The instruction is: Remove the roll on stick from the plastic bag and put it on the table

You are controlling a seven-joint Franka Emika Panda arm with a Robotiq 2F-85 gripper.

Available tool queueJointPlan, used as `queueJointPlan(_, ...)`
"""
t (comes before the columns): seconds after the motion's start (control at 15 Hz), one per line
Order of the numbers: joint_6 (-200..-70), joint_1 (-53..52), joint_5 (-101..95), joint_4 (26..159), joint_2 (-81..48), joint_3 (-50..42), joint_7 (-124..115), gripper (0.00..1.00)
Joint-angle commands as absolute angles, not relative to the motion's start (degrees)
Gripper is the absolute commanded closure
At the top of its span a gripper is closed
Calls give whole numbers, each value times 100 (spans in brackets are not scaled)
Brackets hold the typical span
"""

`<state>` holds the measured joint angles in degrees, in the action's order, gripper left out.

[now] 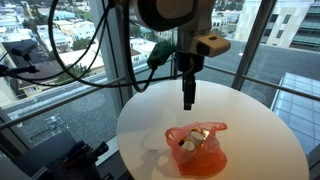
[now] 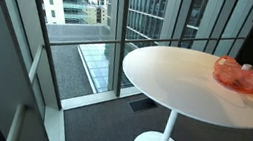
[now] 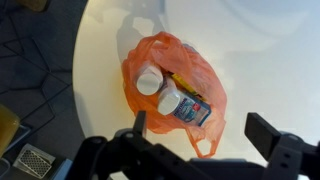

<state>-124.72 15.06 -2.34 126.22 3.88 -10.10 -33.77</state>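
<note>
An orange plastic bag (image 3: 200,75) lies open on the round white table (image 3: 270,60). It also shows in both exterior views (image 1: 196,153) (image 2: 239,73). Inside it lies the roll on stick (image 3: 183,106), with a white cap and a blue label. Beside it are another white-capped item (image 3: 148,80) and something yellow (image 3: 186,86). My gripper (image 3: 200,130) is open and empty. It hangs well above the bag. In an exterior view it (image 1: 188,100) points straight down above the bag.
The table stands on a single pedestal (image 2: 164,137) next to floor-to-ceiling windows (image 2: 81,34). Black cables (image 1: 60,50) hang by the arm. The table edge and dark floor (image 3: 40,70) lie close to the bag's side.
</note>
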Motion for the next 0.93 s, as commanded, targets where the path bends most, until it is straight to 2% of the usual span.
queueJointPlan(0.0,-12835,1541,-114,12483,-110,-1223,-3657,0)
queueJointPlan(0.87,-13580,1444,181,12278,-1431,-1710,-3999,0)
